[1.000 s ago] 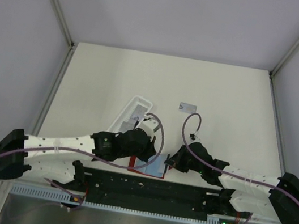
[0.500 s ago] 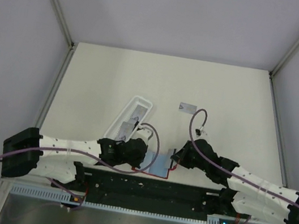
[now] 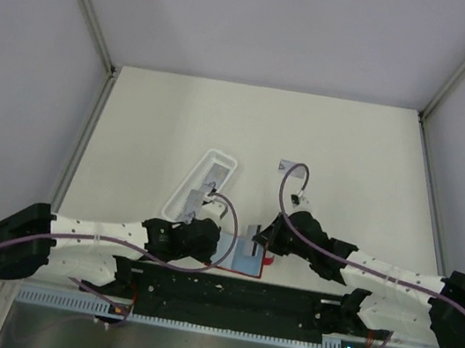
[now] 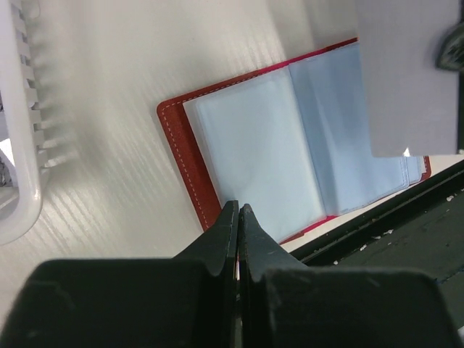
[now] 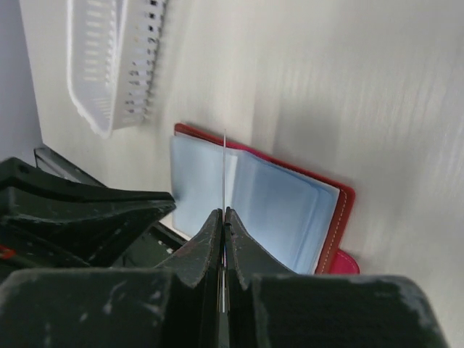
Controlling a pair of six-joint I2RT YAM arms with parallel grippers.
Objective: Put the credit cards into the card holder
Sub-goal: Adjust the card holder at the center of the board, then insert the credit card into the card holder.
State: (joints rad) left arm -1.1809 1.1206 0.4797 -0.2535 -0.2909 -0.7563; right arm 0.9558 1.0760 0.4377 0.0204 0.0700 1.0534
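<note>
**Credit card held on edge over open card holder; one card loose on bench**

The card holder [image 3: 245,261] lies open and flat at the near edge of the bench [image 3: 360,160], about midway along it and just beside the black mounting rail [image 3: 229,300]. Its red cover faces down and its pale blue pockets face up.

The right gripper [image 5: 223,216] is pinched tight on a grey credit card [image 5: 223,170]. The card stands on edge over the card holder's pockets, near the centre fold. Whether its lower edge touches a pocket cannot be determined.

The left gripper [image 4: 238,212] has its fingers pressed together with nothing between them. Its tips sit at the card holder's red border on the left page. Contact with the border cannot be confirmed.

A second credit card [image 3: 290,166] lies flat toward the middle of the bench, well apart from the card holder and from both grippers.

A white slotted tray [image 3: 205,183] rests at an angle left of centre, near the left arm.
</note>
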